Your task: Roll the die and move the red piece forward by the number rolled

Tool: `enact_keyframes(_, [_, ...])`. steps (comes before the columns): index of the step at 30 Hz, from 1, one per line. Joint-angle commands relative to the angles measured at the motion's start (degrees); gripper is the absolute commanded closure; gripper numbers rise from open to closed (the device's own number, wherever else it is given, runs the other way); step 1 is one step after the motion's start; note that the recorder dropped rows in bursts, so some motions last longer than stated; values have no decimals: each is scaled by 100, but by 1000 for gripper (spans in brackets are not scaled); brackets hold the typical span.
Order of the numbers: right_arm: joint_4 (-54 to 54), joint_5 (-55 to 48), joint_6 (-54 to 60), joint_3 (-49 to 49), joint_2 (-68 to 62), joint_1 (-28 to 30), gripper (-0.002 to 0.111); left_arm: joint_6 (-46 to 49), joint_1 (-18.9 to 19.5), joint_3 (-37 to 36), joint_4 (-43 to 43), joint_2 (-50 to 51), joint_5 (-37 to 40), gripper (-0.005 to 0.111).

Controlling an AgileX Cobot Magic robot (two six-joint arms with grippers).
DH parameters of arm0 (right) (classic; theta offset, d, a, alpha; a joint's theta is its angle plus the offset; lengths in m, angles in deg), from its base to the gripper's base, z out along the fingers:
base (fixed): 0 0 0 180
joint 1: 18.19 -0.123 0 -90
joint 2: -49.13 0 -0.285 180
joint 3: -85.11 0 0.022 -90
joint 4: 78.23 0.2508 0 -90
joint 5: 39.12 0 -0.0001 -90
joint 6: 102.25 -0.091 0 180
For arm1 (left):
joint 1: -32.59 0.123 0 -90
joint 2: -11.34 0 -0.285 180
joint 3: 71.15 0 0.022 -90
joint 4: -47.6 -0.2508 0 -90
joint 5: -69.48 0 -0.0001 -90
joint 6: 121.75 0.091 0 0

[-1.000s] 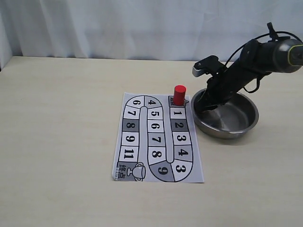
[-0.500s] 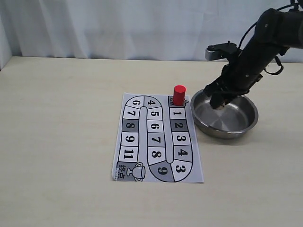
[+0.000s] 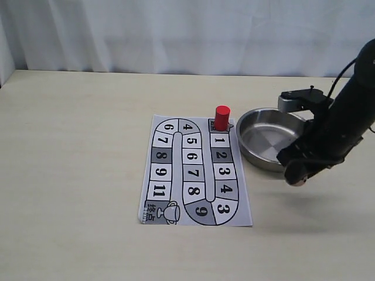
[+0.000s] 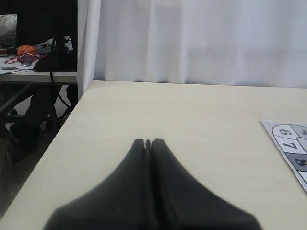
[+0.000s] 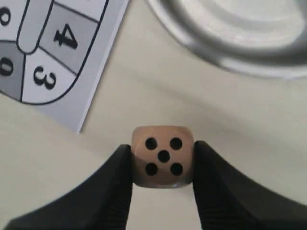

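Right arm has swung out of the steel bowl [image 3: 253,153] since the earlier frames and now hangs over bare counter [image 3: 76,146], just off the bowl's camera-side rim and near the board [image 3: 196,175].

Right fingers [image 5: 117,184] are closed on the die [image 5: 163,155], pinching two opposite sides. Five pips face the wrist camera. My guess is it was lifted out so it can be put down on the bare counter. No roll has landed yet, so there is no number to count.

Red piece [image 3: 221,117] stands upright on the start square just above square 1, near the bowl rim but apart from it, untouched.

Left fingers [image 4: 141,160] are pressed together with nothing between them, over the far left of the counter, probably parked there to stay clear of the work.

Exterior view shows the die only as a pale bit under the dark fingers, face unreadable. Right wrist view gives the grip, the five, squares 4 and 3 and the bowl rim, but not the red piece. Left wrist view catches only the board's edge.
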Motion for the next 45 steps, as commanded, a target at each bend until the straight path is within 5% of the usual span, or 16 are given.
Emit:
enact_keyframes(1, [370,313,343,468,166,-1,104,-15,0,-11,21,-2,-74,107])
enact_keyframes(14, [2105,1478,1379,649,96,-1,101,-15,0,-11,21,-2,-74,107])
enact_keyframes(24, [5233,1404,3671,568,-668,-1,54,-15,0,-11,21,-2,-74,107])
enact_keyframes(29, [5247,1406,3775,568,-640,-1,39,-15,0,-11,21,-2,-74,107])
enact_keyframes(45, [4993,1442,3733,554,-464,-1,39,-15,0,-11,21,-2,-74,107])
